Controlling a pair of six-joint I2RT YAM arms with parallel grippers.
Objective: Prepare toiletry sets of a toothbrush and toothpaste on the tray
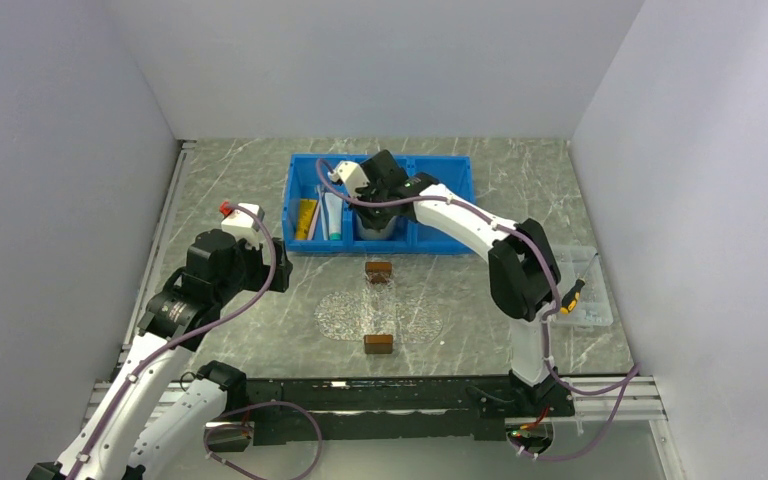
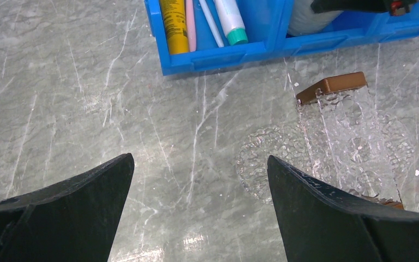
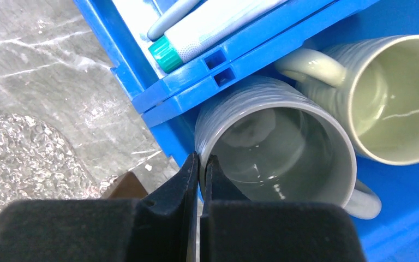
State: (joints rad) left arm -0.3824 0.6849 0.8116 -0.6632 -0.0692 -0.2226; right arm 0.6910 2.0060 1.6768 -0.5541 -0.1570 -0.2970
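The yellow-orange toothpaste [image 2: 173, 24], a pinkish toothbrush [image 2: 191, 24], a pale toothbrush [image 2: 211, 24] and the white, teal-capped toothpaste [image 2: 231, 19] lie in the left compartment of the blue bin [image 1: 300, 175]. The clear glittery tray [image 1: 345, 315] lies on the table in front of the bin, with no brush or tube on it. My left gripper [image 2: 199, 164] is open and empty over bare table, left of the tray [image 2: 333, 147]. My right gripper [image 3: 202, 164] is in the bin's middle compartment, shut on the rim of a grey mug [image 3: 283, 158].
A second mug [image 3: 393, 98] stands beside the gripped one. One small brown block [image 1: 379, 268] sits at the tray's far edge and another [image 1: 378, 344] at its near edge. A small clear box [image 1: 585, 290] stands at the right table edge.
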